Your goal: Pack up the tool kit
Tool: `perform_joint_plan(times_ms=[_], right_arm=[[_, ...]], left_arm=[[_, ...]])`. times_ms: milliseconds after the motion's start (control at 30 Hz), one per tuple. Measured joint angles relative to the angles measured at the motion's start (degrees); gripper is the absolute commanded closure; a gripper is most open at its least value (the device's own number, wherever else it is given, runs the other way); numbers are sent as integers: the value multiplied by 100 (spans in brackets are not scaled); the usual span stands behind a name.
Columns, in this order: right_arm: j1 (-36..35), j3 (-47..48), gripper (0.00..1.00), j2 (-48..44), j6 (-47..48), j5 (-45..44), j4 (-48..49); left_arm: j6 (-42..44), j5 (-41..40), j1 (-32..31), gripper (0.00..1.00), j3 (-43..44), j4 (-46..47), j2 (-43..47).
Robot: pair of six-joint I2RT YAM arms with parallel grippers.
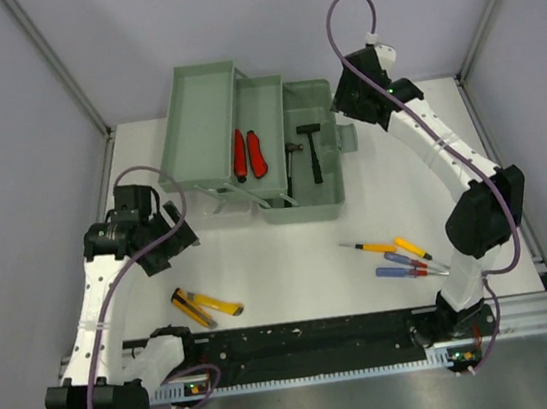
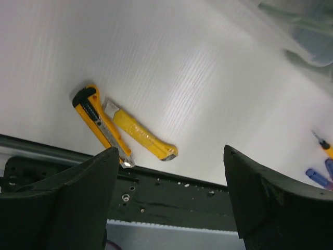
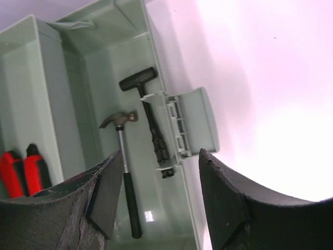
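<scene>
Open sage-green toolbox (image 1: 204, 123) holds two hammers (image 1: 313, 154) (red pliers (image 1: 240, 155) in its tray (image 1: 259, 95)); screwdrivers (image 1: 393, 271) lie outside

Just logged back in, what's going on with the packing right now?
The toolbox sits open, with two hammers in its base and the red pliers in a tray. The right gripper hovers by the base's right edge, fingers open and empty. The left gripper, also open and empty, hangs above two yellow tools lying on the table. The screwdrivers lie loose on the table's right side. So the kit is only partly packed.
</scene>
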State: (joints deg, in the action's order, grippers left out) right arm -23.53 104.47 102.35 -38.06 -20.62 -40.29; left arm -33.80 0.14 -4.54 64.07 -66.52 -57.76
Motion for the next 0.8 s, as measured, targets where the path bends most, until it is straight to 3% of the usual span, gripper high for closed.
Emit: perform_joint_plan(times_ms=[433, 800], right_arm=[[393, -1045, 41, -411, -162, 225, 37], [774, -1298, 41, -555, -251, 588, 146]], left_arm=[[-389, -170, 13, 2, -1742, 461, -638], [-667, -229, 17, 2, -2267, 1147, -1366]])
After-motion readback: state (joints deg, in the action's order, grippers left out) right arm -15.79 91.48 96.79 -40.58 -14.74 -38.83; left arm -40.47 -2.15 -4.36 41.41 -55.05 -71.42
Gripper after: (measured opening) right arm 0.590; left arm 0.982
